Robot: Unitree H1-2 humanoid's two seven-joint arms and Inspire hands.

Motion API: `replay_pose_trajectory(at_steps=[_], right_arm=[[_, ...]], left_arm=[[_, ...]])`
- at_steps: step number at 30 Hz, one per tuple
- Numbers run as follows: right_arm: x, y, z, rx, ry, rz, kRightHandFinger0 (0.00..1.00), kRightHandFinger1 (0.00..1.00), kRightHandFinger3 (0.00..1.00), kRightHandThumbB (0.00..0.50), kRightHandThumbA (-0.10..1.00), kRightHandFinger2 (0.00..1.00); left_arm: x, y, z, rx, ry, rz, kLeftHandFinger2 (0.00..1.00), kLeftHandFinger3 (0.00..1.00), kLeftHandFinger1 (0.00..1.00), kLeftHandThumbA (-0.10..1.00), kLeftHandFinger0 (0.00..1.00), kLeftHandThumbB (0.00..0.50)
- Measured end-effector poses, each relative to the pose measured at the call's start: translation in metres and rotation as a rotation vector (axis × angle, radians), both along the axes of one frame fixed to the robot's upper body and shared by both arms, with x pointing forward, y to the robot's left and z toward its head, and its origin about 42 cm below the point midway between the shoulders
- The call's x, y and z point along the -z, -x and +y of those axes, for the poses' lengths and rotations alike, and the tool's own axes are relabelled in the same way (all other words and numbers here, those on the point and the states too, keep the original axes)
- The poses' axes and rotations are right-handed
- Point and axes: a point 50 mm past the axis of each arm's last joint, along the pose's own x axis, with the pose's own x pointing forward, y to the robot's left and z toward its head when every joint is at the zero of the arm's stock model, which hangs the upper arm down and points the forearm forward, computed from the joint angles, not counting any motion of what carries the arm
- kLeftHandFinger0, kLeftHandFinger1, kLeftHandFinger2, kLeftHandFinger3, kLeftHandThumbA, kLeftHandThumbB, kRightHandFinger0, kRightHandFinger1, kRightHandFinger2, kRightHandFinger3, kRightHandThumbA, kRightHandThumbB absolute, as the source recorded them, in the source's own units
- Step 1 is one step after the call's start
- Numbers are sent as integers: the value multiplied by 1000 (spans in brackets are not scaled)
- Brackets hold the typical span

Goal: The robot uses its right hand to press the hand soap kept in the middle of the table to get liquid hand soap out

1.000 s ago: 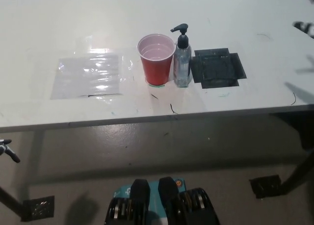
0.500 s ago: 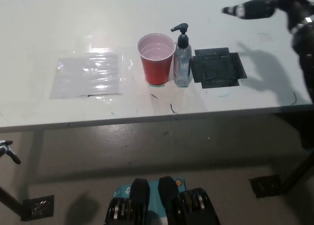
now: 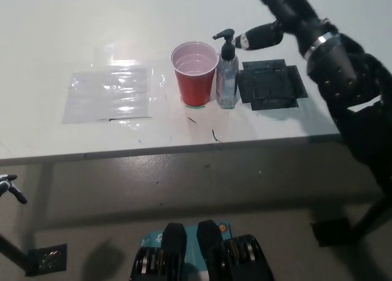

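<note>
a: item one, the soap bottle (image 3: 227, 79)?

b: clear body, black pump head, upright at the middle of the table (image 3: 73, 30). it stands just right of the red cup (image 3: 196, 73), apparently touching it, and the spout points left over the cup's rim. a black mat (image 3: 271, 85) lies just to the bottle's right.

a: item two, the right hand (image 3: 278, 24)?

b: black, reaching in from the right, over the far side of the mat. one finger (image 3: 257, 37) is stretched out leftward, its pale tip just right of the pump head and about level with it. the rest of the hand runs off the top edge, so whether it is spread or curled cannot be told. it holds nothing that shows.

a: left hand (image 3: 9, 188)?

b: black with white parts, resting at the near left, off the table; only a sliver shows (too little to judge its fingers).

a: progress?

b: early, by the look of it. the approach is nearly complete, but the pump stands at full height. no soap can be seen at the spout. what is left: get the finger on top of the pump and push down.

a: other stock?

b: a clear plastic sheet (image 3: 110, 94) lies flat on the left of the table, well apart from the cup.
</note>
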Motion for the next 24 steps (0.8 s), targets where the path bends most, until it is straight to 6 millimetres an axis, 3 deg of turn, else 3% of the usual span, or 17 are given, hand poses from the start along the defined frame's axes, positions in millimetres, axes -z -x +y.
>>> replay_pose_trajectory(at_steps=[2,5,8,9,11,14,15,21,24], right_arm=[[4,-1,5,-12,15,5,963,1000,1000,456,1000,1000],[7,-2,11,-23,33,4,897,967,1000,449,1000,1000],[12,-4,15,-32,48,9,989,1000,1000,444,1000,1000],[13,-4,15,-33,54,11,984,1000,1000,423,1000,1000],[17,-6,16,-33,65,18,1000,1000,1000,427,1000,1000],[29,-11,17,-36,92,42,1000,1000,1000,415,1000,1000],[31,-12,18,-39,97,45,1000,1000,1000,454,1000,1000],[47,-23,20,-57,158,75,1000,1000,1000,453,1000,1000],[48,-25,24,-74,167,73,1000,1000,1000,426,1000,1000]], left_arm=[[0,0,-1,2,0,1,1000,797,1000,1000,1000,180],[0,0,-1,3,-1,4,1000,774,1000,1000,1000,174],[0,-1,-1,6,-2,7,1000,791,1000,1000,1000,165],[0,-1,-2,7,-1,8,1000,793,1000,1000,1000,160],[0,-2,-3,9,-2,8,1000,813,1000,1000,1000,182],[-2,-4,-4,15,-8,9,1000,798,1000,1000,1000,175],[-2,-4,-4,16,-9,9,1000,795,1000,1000,1000,167],[-7,-8,-7,24,-14,2,1000,771,1000,1000,1000,164],[-7,-10,-10,30,-18,2,1000,797,1000,1000,1000,171]])
